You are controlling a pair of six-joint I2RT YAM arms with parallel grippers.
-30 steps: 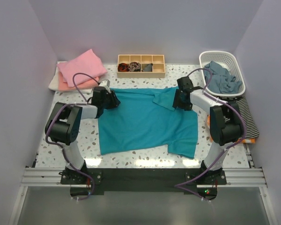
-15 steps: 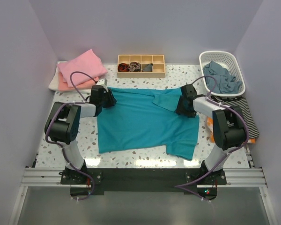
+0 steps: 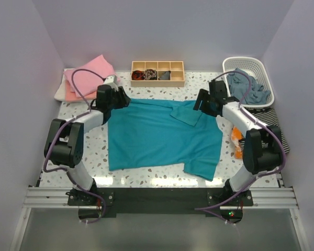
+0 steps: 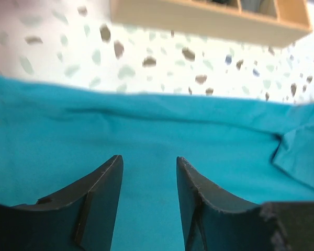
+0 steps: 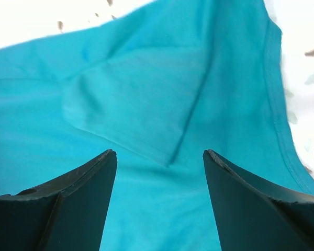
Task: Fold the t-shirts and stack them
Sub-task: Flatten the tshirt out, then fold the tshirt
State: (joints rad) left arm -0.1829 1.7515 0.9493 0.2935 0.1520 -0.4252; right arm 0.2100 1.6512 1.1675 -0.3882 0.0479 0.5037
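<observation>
The teal t-shirt point(image 3: 162, 133) is spread flat on the speckled table point(image 3: 97, 151) between the arms, with one sleeve point(image 5: 131, 110) folded in over its far right part. The left gripper point(image 4: 149, 159) is held over the shirt's far left edge with its fingers parted and nothing between them. The tips do not touch the cloth. The right gripper point(image 5: 159, 151) is spread wide above the folded sleeve, and nothing is pinched. At the far left corner a pink shirt point(image 3: 89, 77) is stacked on a peach shirt point(image 3: 70, 95) and a white shirt point(image 3: 59, 93), both mostly covered. The wooden tray point(image 3: 157, 73) is cut off in the left wrist view, and its contents are hard to make out. An orange object point(image 3: 236, 144) is partly hidden by the right arm.
</observation>
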